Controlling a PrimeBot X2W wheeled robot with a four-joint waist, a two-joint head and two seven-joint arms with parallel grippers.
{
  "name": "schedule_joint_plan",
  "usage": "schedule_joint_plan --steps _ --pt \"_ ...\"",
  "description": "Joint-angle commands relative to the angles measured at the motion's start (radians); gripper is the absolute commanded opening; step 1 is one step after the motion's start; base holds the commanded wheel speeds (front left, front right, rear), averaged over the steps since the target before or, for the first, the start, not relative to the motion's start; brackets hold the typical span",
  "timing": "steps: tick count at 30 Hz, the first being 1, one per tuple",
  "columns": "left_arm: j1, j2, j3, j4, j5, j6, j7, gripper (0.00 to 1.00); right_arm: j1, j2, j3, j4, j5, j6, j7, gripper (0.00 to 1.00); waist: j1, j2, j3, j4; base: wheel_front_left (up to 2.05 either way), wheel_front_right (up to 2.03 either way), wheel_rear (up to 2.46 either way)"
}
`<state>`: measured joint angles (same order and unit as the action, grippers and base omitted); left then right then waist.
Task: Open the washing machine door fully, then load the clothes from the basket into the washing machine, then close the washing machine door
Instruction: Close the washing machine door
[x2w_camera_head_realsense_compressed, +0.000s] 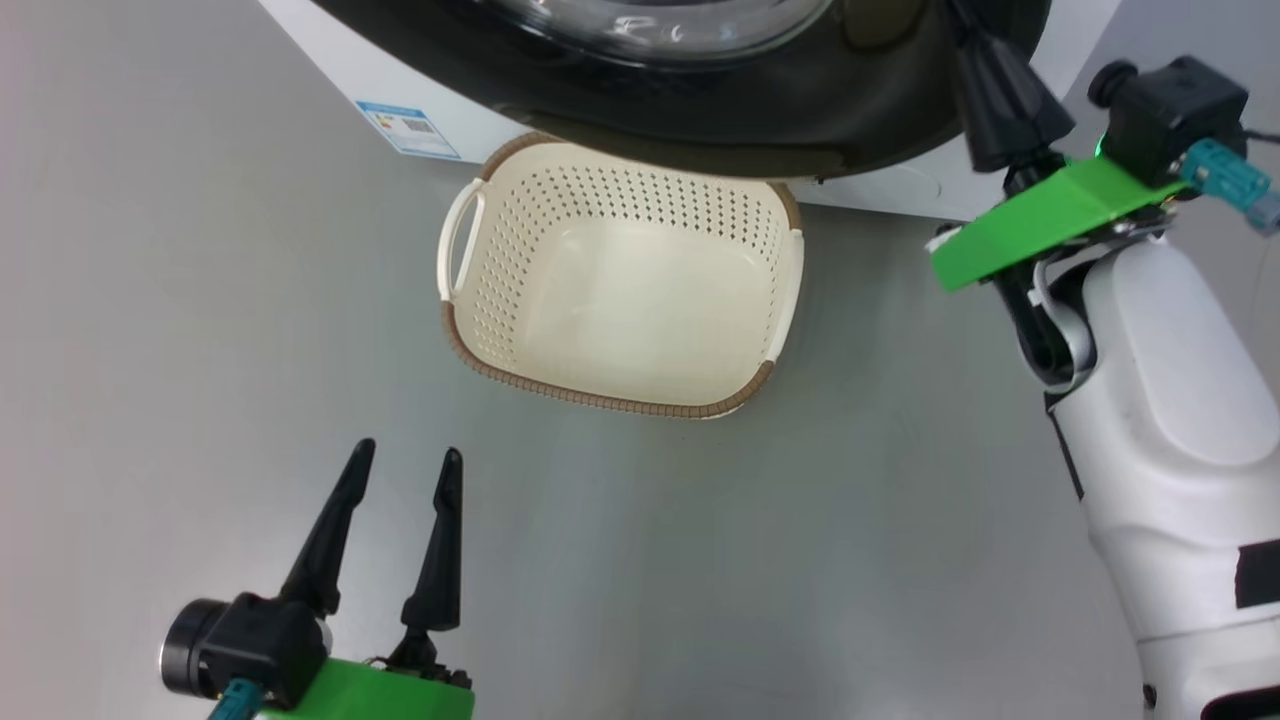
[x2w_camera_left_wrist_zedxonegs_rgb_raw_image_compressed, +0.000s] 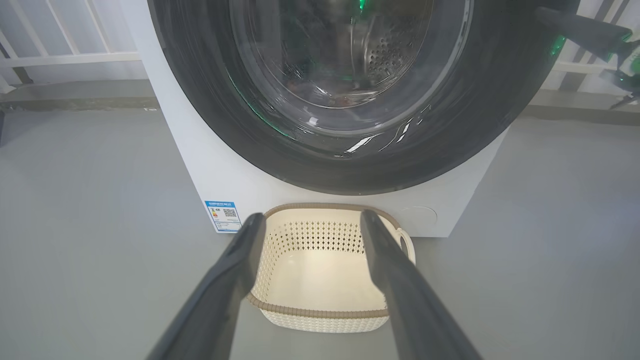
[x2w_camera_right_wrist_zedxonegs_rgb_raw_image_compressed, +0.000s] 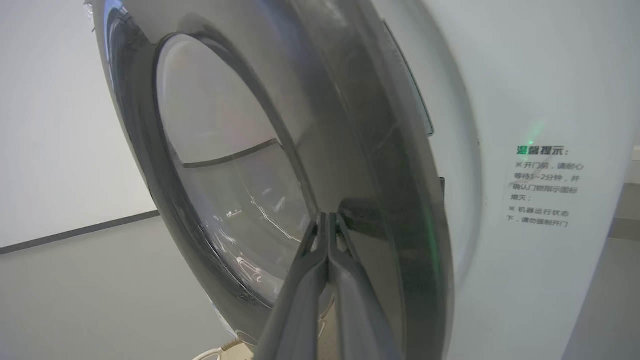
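Observation:
The washing machine (x2w_camera_left_wrist_zedxonegs_rgb_raw_image_compressed: 195, 165) fills the top of the head view, and its door (x2w_camera_left_wrist_zedxonegs_rgb_raw_image_compressed: 500, 115) lies against the white front. My right gripper (x2w_camera_right_wrist_zedxonegs_rgb_raw_image_compressed: 327, 216) is shut, empty, with its tips touching the door's glossy black rim (x2w_camera_right_wrist_zedxonegs_rgb_raw_image_compressed: 380, 165). It also shows at the door's right edge as my right gripper (x2w_camera_head_realsense_compressed: 975, 50). The cream basket (x2w_camera_head_realsense_compressed: 620, 290) stands on the floor below the door and holds nothing. My left gripper (x2w_camera_head_realsense_compressed: 408, 452) hovers open short of the basket (x2w_camera_left_wrist_zedxonegs_rgb_raw_image_compressed: 320, 280). The clothes are hidden; a dim brownish patch (x2w_camera_left_wrist_zedxonegs_rgb_raw_image_compressed: 345, 100) shows behind the glass.
Grey floor (x2w_camera_head_realsense_compressed: 200, 350) runs all round the basket and the machine. A blue label sticker (x2w_camera_head_realsense_compressed: 408, 128) sits low on the machine's front. White railings (x2w_camera_left_wrist_zedxonegs_rgb_raw_image_compressed: 65, 55) stand behind the machine on the left. My pale right forearm (x2w_camera_head_realsense_compressed: 1170, 420) rises at the right.

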<state>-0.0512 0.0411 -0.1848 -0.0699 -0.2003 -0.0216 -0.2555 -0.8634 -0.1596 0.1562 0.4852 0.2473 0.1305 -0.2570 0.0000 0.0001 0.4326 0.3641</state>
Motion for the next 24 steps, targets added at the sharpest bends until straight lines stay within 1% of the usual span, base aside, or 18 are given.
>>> schedule_joint_plan --steps 1,11,24 --pt "-0.029 0.009 0.028 -0.031 -0.008 0.009 -0.006 1.0 -0.031 0.012 0.003 -0.013 -0.002 0.0 -0.005 0.0 0.0 -0.0001 0.011 0.008 0.0 0.0 0.0" --pt "-0.048 0.009 0.009 -0.037 -0.016 0.017 -0.006 1.0 -0.125 -0.013 -0.037 0.05 -0.02 0.0 -0.005 0.0 0.0 -0.0001 0.045 0.023 0.0 0.0 0.0" --pt "-0.069 0.009 -0.003 -0.037 -0.027 0.023 -0.006 1.0 -0.198 -0.024 -0.076 0.121 -0.052 0.0 -0.005 0.0 0.0 -0.0001 0.061 0.031 0.0 0.0 0.0"
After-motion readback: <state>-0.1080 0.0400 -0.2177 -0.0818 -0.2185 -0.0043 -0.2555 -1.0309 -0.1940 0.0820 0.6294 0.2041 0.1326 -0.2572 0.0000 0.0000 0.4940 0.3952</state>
